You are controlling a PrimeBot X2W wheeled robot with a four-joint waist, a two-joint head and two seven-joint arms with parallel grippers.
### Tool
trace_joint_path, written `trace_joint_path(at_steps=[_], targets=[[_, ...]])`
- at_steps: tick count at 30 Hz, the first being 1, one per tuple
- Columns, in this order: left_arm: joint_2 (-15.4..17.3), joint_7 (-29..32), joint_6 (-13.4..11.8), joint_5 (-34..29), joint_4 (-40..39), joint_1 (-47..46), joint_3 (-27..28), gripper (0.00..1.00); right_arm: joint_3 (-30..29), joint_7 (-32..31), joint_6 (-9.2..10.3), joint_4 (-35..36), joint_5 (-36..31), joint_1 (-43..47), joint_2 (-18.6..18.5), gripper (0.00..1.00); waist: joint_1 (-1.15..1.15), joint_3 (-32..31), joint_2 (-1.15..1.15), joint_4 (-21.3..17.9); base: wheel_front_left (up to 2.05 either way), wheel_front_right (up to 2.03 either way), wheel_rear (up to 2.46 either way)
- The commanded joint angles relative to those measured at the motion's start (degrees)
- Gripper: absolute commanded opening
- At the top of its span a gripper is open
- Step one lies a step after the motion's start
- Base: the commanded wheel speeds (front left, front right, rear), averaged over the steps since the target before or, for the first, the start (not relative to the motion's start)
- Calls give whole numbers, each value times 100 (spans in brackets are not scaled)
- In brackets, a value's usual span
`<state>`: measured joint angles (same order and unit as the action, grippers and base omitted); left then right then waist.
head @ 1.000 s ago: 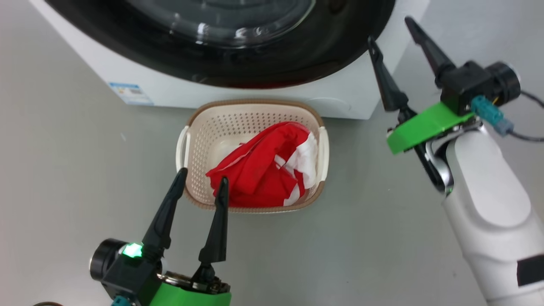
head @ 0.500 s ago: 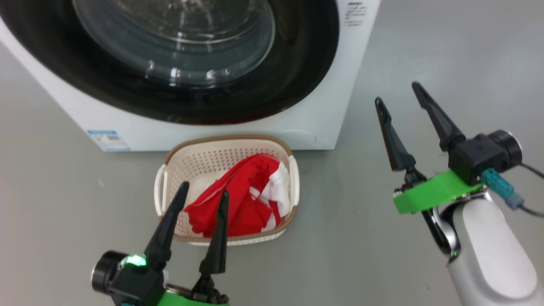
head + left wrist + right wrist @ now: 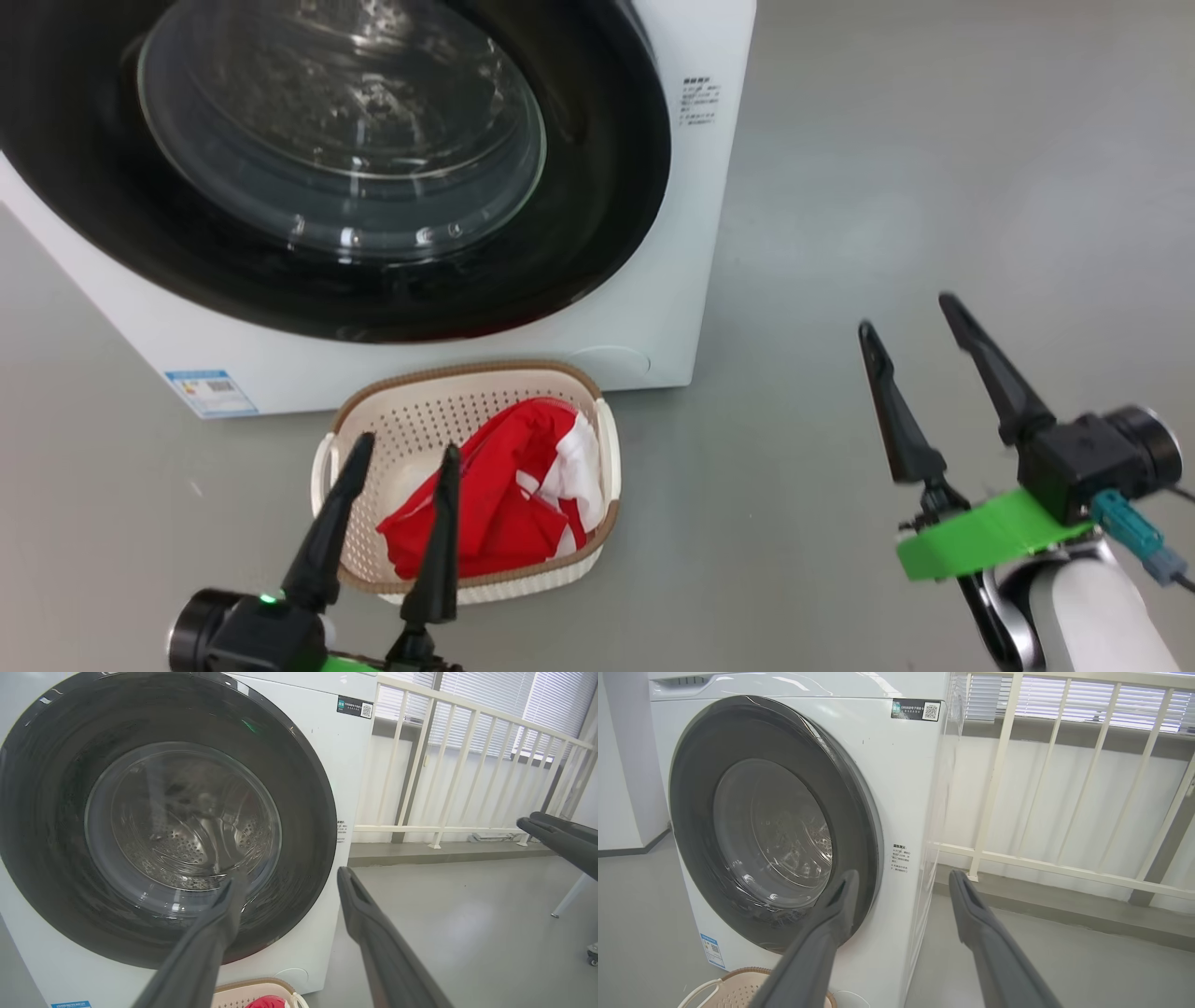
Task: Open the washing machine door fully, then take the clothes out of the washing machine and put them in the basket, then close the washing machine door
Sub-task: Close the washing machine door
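- Head view: we see the washing machine door (image 3: 327,159) shut flush on the washing machine (image 3: 672,308). The clothes (image 3: 495,504) lie in the basket (image 3: 467,371), on the floor (image 3: 840,187) just before it. The left gripper (image 3: 407,442), spread and empty, shows before the basket's near side. The right gripper (image 3: 907,313), also spread and empty, stands well off to the right.
- Left wrist view: we face the closed door between parted jaws; the basket's rim and red cloth peek in below.
- Right wrist view: we see parted jaws holding nothing, before the machine's front corner.
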<state>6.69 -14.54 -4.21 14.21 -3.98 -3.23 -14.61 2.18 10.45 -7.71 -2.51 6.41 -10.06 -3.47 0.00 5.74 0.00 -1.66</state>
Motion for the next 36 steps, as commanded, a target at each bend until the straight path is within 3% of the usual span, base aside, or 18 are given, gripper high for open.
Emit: trace_joint_path(at_steps=[1,21,36], targets=[[116,-33,-85,-5,-108,18,256,100,33,-59,22,271,-88,159,19,100,0,-169,0,-56,0,0,0],[467,-4,-427,-19,-157,796,601,100,-418,-118,22,1140,91,1713,57,100,0,-773,0,13,0,0,0],[516,-14,-528,0,-230,1023,635,100,-605,-134,22,1477,181,2464,58,100,0,-929,0,-15,0,0,0]])
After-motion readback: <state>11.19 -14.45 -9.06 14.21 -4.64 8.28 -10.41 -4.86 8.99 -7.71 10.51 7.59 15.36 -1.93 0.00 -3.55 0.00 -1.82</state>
